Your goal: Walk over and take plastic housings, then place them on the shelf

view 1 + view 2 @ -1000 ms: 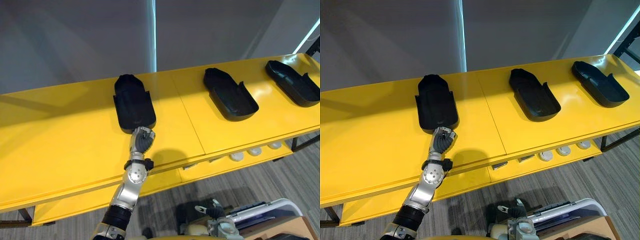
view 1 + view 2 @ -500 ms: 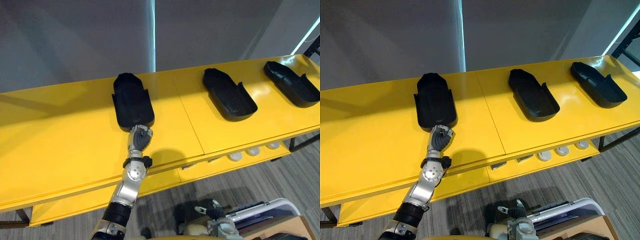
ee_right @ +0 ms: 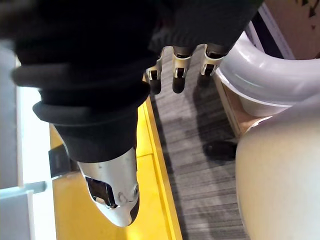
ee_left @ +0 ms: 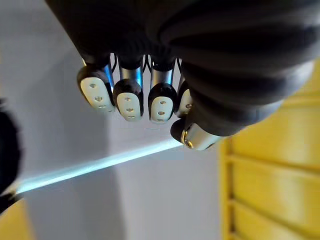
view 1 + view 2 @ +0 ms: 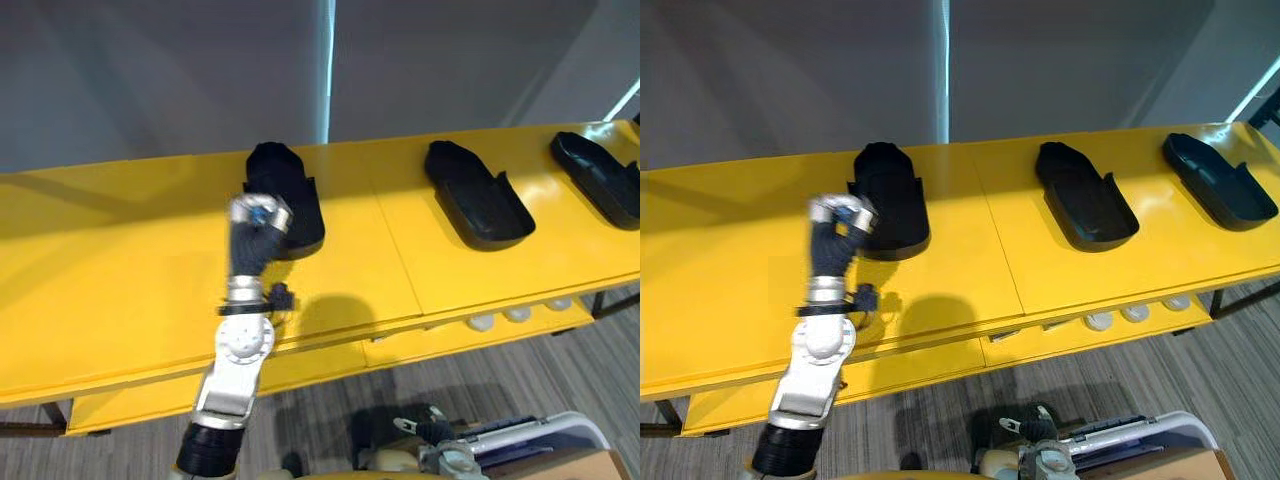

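1. Left eye view shows the leftmost plastic housing (image 5: 297,188) lying flat on the yellow shelf (image 5: 120,250), upper centre of the frame. It is in neither hand.
2. Two more housings lie on the same shelf: the middle housing (image 5: 477,195) right of centre and the right housing (image 5: 600,175) at the right edge, well apart from each other.
3. A second ago the left hand (image 5: 256,218) sat low against the near end of the leftmost housing. Now it is raised clear and overlaps that end only in the picture.
4. Its fingers (image 4: 130,102) are loosely curled with nothing between them.
5. The whole picture has slid sideways, so the camera moved and not the housings.
6. I judge this housing placed and the arm pulling back.
7. The right hand (image 3: 177,70) hangs low over the floor, fingers relaxed and empty.
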Robot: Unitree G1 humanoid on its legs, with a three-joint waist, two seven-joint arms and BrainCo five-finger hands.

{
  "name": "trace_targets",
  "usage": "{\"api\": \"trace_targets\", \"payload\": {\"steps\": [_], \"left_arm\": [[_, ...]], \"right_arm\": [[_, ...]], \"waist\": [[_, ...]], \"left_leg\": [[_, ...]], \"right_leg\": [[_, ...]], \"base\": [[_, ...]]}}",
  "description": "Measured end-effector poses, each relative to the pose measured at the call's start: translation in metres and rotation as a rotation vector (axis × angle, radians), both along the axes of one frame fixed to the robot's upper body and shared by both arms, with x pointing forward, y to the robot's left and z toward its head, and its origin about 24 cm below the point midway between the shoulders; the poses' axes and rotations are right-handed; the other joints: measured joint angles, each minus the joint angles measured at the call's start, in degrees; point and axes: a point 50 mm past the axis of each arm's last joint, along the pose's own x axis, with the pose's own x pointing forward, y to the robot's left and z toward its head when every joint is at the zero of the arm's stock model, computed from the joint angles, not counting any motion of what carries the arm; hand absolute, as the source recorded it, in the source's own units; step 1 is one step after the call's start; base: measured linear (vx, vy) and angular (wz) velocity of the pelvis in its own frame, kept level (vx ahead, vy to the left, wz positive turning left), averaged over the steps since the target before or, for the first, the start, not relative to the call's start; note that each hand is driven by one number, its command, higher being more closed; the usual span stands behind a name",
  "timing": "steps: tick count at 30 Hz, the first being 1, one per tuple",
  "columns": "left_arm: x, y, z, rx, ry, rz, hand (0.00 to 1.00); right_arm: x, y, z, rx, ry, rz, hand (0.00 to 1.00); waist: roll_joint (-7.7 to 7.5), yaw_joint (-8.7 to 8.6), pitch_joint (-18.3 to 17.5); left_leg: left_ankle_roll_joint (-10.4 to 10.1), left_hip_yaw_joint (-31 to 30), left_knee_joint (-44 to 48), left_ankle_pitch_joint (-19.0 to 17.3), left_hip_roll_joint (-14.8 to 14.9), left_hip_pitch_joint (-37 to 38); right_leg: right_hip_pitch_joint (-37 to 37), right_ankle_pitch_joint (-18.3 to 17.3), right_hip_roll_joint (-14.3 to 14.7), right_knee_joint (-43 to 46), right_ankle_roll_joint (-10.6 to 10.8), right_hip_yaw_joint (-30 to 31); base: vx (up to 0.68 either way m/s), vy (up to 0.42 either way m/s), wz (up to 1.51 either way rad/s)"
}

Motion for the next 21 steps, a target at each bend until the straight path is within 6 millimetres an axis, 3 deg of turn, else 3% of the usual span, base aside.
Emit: {"api": "trace_targets", "payload": {"steps": [2, 3, 5, 6, 7, 9, 10, 12, 13, 15, 16, 19, 21], "left_arm": [[-0.024, 0.048, 0.013, -0.098, -0.142, 0.212, 1.00], [-0.029, 0.061, 0.012, -0.128, -0.155, 0.271, 1.00], [-0.054, 0.107, -0.004, -0.267, -0.156, 0.516, 1.00], [-0.062, 0.118, -0.012, -0.306, -0.142, 0.585, 1.00], [-0.078, 0.137, -0.032, -0.360, -0.077, 0.712, 1.00], [-0.096, 0.150, -0.053, -0.398, 0.010, 0.806, 1.00], [-0.112, 0.159, -0.075, -0.446, 0.110, 0.872, 1.00], [-0.136, 0.166, -0.127, -0.589, 0.350, 0.951, 1.00], [-0.142, 0.166, -0.144, -0.629, 0.430, 0.960, 1.00], [-0.154, 0.157, -0.196, -0.697, 0.720, 0.944, 1.00], [-0.158, 0.147, -0.224, -0.725, 0.885, 0.897, 0.00], [-0.159, 0.109, -0.276, -0.733, 1.221, 0.699, 0.00], [-0.148, 0.067, -0.302, -0.663, 1.417, 0.468, 0.00]], "right_arm": [[-0.004, -0.002, -0.002, -0.005, 0.020, -0.001, 0.00], [-0.005, -0.003, -0.002, -0.005, 0.022, -0.002, 0.00], [-0.006, -0.004, -0.003, -0.006, 0.026, -0.008, 0.00], [-0.007, -0.004, -0.003, -0.006, 0.028, -0.010, 0.00], [-0.010, -0.003, -0.003, -0.002, 0.034, -0.020, 0.00], [-0.008, -0.002, -0.003, 0.006, 0.024, -0.037, 0.00], [-0.005, 0.000, -0.001, 0.010, 0.008, -0.040, 0.00], [0.003, 0.002, 0.005, 0.012, -0.036, -0.036, 0.00], [0.007, 0.003, 0.007, 0.012, -0.052, -0.026, 0.00], [0.016, 0.008, 0.012, 0.011, -0.092, 0.011, 0.00], [0.022, 0.011, 0.016, 0.017, -0.117, 0.028, 0.00], [0.026, 0.019, 0.017, 0.033, -0.128, 0.044, 0.00], [0.021, 0.019, 0.015, 0.035, -0.116, 0.040, 0.00]], "waist": [[0.00, 1.01, 0.00], [-0.01, 1.28, 0.00], [-0.04, 2.51, 0.02], [-0.09, 3.14, -0.01], [-0.44, 3.83, -0.30], [-0.70, 3.86, -0.55], [-0.84, 4.29, -0.74], [-0.78, 5.39, -1.42], [-0.94, 5.41, -1.53], [-0.56, 5.84, -1.29], [-0.48, 6.25, -1.34], [-0.71, 6.38, -1.77], [-0.30, 6.24, -2.50]], "left_leg": [[0.42, -1.58, 0.10, 0.48, -0.36, -0.03], [0.47, -2.01, 0.10, 0.60, -0.46, -0.03], [0.60, -3.82, 0.12, 0.88, -0.94, -0.14], [0.60, -4.50, 0.10, 0.88, -1.02, -0.10], [0.58, -5.47, -0.09, 1.00, -1.18, -0.07], [0.44, -6.12, -0.26, 1.07, -1.21, -0.05], [0.64, -6.12, -0.25, 0.93, -1.15, 0.03], [0.71, -5.96, -0.13, 0.85, -1.06, 0.04], [0.79, -5.84, 0.12, 0.77, -0.91, 0.05], [0.86, -5.52, 1.72, 0.07, -0.53, 0.09], [0.62, -5.04, 2.51, -0.63, -0.23, 0.07], [0.32, -3.68, 3.64, -1.12, 0.50, -0.09], [0.40, -2.96, 3.34, -1.04, 0.74, 0.04]], "right_leg": [[0.76, -0.04, -0.46, 0.00, 0.01, -1.45], [0.93, -0.07, -0.58, 0.00, 0.00, -1.82], [1.87, -0.42, -1.19, 0.00, 0.13, -3.33], [2.19, -0.48, -1.31, 0.00, 0.12, -3.87], [2.69, -1.06, -1.60, 0.01, 0.51, -4.90], [3.06, -1.34, -1.82, 0.02, 0.57, -5.81], [3.27, -1.55, -1.88, 0.02, 0.54, -6.13], [3.43, -2.27, -1.98, 0.29, 1.02, -6.83], [3.34, -2.58, -2.00, 0.97, 0.80, -7.06], [3.29, -3.58, -1.96, 2.80, 0.33, -7.29], [3.20, -4.27, -1.79, 3.48, 0.47, -7.13], [2.81, -4.81, -1.38, 4.51, 0.17, -6.77], [2.67, -4.74, -1.17, 4.29, 0.09, -6.20]], "base": [[-0.04, 0.030, 0.34], [-0.05, 0.027, 0.39], [-0.06, 0.023, 0.43], [-0.06, 0.023, 0.54], [-0.05, 0.013, 0.48], [-0.03, 0.005, 0.35], [-0.02, 0.005, 0.14], [-0.01, 0.007, 0.13], [0.00, 0.008, 0.16], [0.00, 0.011, 0.00], [0.00, 0.006, -0.14], [0.02, -0.002, -0.16], [0.05, 0.003, -0.12]]}}
